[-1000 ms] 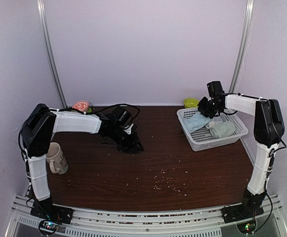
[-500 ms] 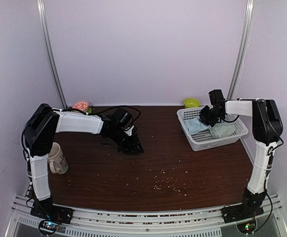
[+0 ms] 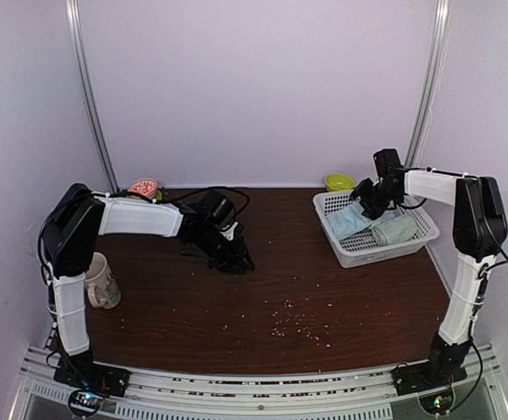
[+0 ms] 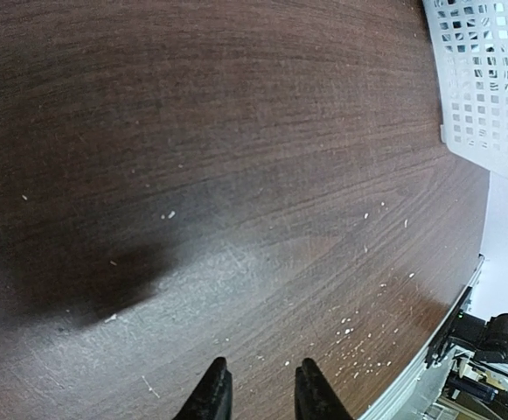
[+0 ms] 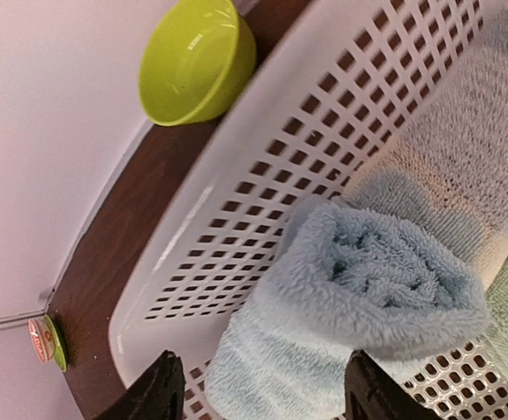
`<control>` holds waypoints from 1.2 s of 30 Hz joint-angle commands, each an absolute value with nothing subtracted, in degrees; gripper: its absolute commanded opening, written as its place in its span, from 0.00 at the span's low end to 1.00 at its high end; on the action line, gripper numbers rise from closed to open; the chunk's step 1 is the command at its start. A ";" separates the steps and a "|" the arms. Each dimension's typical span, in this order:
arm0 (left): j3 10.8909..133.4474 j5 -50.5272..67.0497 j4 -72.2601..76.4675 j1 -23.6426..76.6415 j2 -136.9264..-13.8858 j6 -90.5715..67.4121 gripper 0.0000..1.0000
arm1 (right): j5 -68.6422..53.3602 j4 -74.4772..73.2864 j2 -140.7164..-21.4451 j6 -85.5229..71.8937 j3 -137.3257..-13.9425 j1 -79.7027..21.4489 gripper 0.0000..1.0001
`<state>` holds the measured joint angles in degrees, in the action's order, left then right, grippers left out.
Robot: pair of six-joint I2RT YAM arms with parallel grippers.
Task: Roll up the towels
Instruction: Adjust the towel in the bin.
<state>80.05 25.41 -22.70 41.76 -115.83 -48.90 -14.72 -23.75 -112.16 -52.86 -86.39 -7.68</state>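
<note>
Light blue terry first: we find the light blue towel [image 5: 358, 297] folded over and lying inside the white basket [image 5: 236, 219] at the counter's far right. The sage-green towel [image 3: 395, 229] lies just beside it in the same basket. The right gripper [image 5: 258, 389] hangs just above the light blue towel, fingers well apart, clasping nothing. The left gripper [image 4: 260, 398] sits low over the brown counter [image 4: 236, 131], its fingers parted by a narrow gap and holding nothing. A lime bowl [image 5: 197, 57] stands behind the basket.
</note>
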 commanded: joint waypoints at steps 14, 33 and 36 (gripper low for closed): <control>80.68 8.01 -30.20 42.10 -103.03 -34.94 0.25 | -0.12 -20.88 -71.20 -26.72 -68.86 -15.61 0.69; 58.82 -7.28 -19.38 25.65 -70.55 -34.57 0.75 | 10.25 -11.45 -41.37 -33.72 -34.56 -13.97 1.00; 60.83 -4.86 -22.87 23.38 -69.91 -31.11 0.75 | 9.51 -13.72 -47.44 -35.38 -39.46 -13.98 1.00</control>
<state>59.13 -6.37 -23.38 25.74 -71.81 -33.87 9.85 -11.64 -42.04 -34.28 -33.45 -14.02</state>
